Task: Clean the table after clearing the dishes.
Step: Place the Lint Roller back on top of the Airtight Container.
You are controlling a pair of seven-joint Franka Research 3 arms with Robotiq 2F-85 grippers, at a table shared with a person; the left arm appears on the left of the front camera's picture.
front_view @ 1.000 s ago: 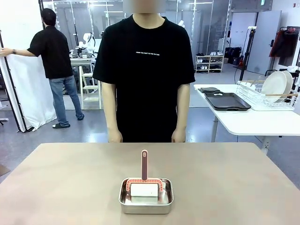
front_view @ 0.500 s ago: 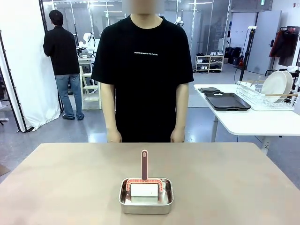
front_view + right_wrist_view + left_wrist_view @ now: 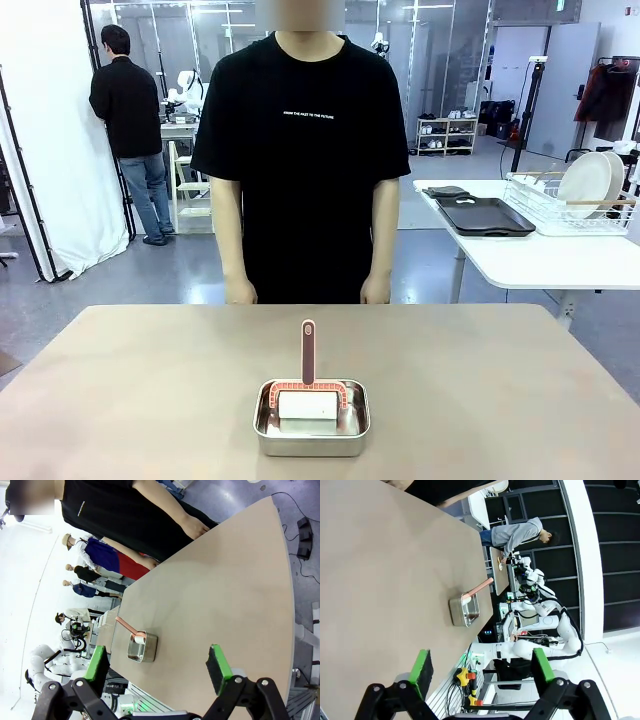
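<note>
One steel pan (image 3: 312, 420) with upright brush (image 3: 308, 352) mid-table (image 3: 150, 380), person (image 3: 300, 150) behind.

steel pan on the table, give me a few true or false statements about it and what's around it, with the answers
1. The steel pan sits on the tan table near the robot's edge. True.
2. A white roller tool with a reddish handle stands in the pan, handle pointing up. True.
3. The person's hand is gripping the handle. False: both hands hang at the person's sides, apart from the pan.
4. The left end effector is shut on the pan. False: its jaws are wide open with nothing between them, away from the pan.
5. The right end effector is open and holds nothing. True.
6. White plates lie on the tan table beside the pan. False: the white plates stand in a wire rack on the white side table.
</note>
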